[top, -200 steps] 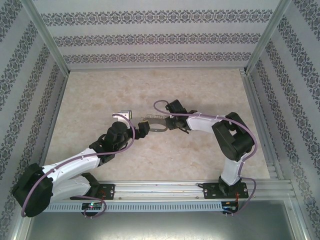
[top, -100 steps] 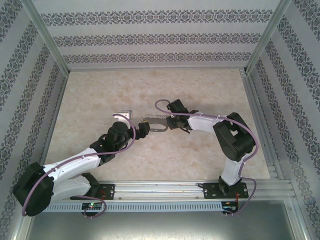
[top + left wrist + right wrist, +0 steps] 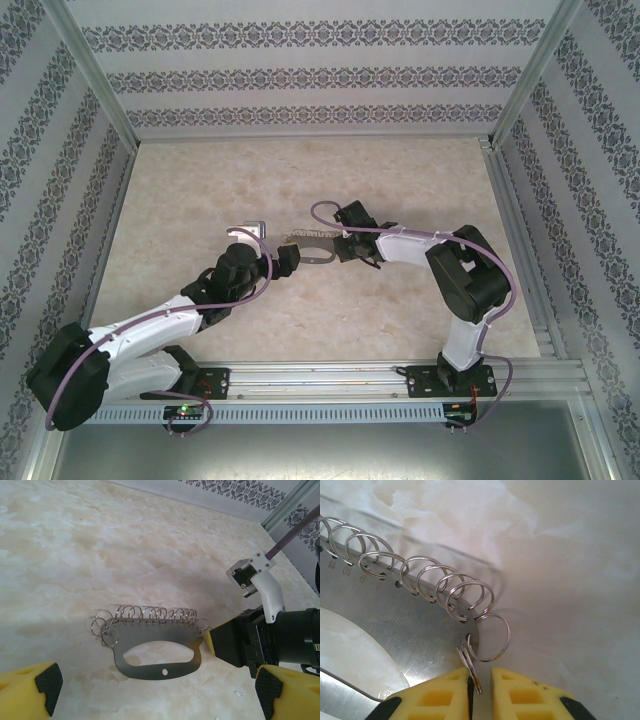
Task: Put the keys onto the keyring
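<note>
The grey oval metal keyring (image 3: 155, 634) lay flat on the marbled desk (image 3: 75, 540), mid-frame under the wide-open left hand (image 3: 157, 687). At the right wrist view's bottom centre, the right hand (image 3: 480, 680) was closing on the small silvery end ring (image 3: 471, 667). Threading a key probably called next for that ring held steady.

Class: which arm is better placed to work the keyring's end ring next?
Right. The right fingers are closing on the end ring of the keyring; the left fingers stand open, apart from it.
</note>
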